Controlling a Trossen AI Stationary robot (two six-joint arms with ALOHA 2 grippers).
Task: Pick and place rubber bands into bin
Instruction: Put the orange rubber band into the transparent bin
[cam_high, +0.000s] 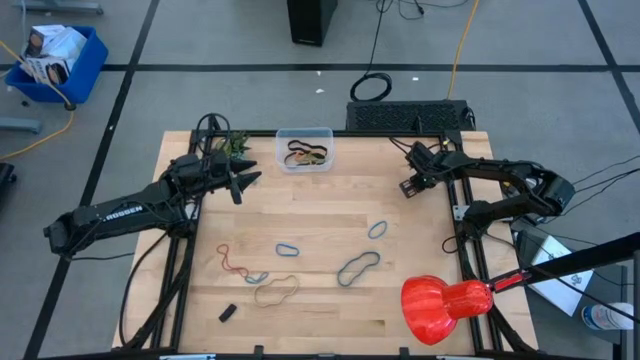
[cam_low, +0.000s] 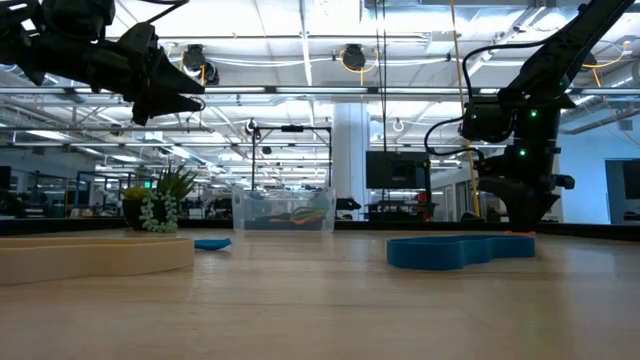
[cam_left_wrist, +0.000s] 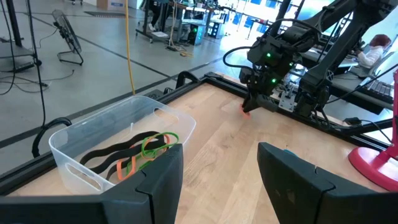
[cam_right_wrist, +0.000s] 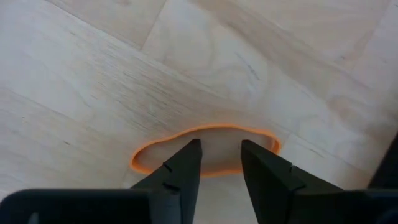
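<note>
The clear bin (cam_high: 305, 148) stands at the table's far edge with black, orange and green rubber bands (cam_left_wrist: 134, 152) inside. My left gripper (cam_high: 246, 180) is open and empty, held above the table just left of the bin; in its wrist view (cam_left_wrist: 217, 180) it looks past the bin. My right gripper (cam_high: 408, 188) is open and low over an orange rubber band (cam_right_wrist: 205, 134) that lies flat on the table at the far right. Its fingertips (cam_right_wrist: 221, 146) stand over the inside of the loop. Several more bands lie loose mid-table: blue (cam_high: 378, 229), grey-blue (cam_high: 358, 268), blue (cam_high: 288, 249), red (cam_high: 232, 260), tan (cam_high: 275, 291). My right gripper points down at the orange band, its two fingers (cam_right_wrist: 186, 162) covering the loop's near edge (cam_right_wrist: 140, 163). I cannot tell whether they touch the band or the table.
A small potted plant (cam_high: 232, 145) stands at the far left by my left gripper. A small black block (cam_high: 228, 312) lies near the front left. A red pear-shaped object (cam_high: 445, 305) on a stick reaches in over the front right corner.
</note>
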